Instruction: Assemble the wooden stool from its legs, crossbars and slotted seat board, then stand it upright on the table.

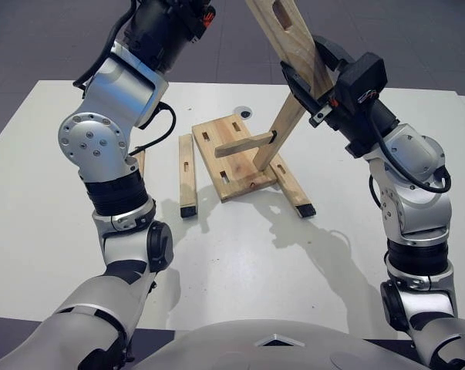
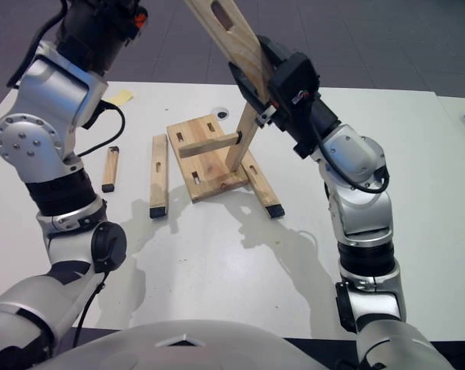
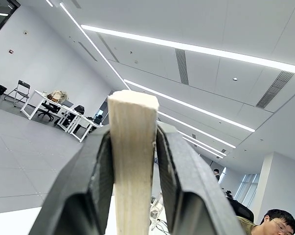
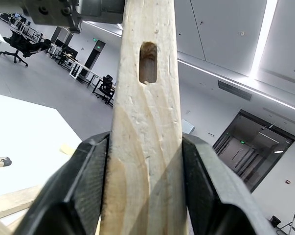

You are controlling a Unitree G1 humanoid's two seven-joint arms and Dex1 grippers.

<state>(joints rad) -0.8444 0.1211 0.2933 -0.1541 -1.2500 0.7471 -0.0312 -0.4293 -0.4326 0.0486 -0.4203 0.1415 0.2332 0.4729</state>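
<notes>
Left gripper (image 3: 133,131), by its wrist view, clamps a wooden bar end (image 3: 132,166).

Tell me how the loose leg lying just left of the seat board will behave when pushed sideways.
The loose leg looks like rigid solid wood, so it shouldn't flex. Its flat faces suggest sliding, not rolling; probably light.

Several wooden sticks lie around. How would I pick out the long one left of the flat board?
On the white table, find the flat slotted seat board near the middle. The leg lies just left of it, apart from it. It is longer than the short stick farther left, with a slot and a black foot.
</notes>
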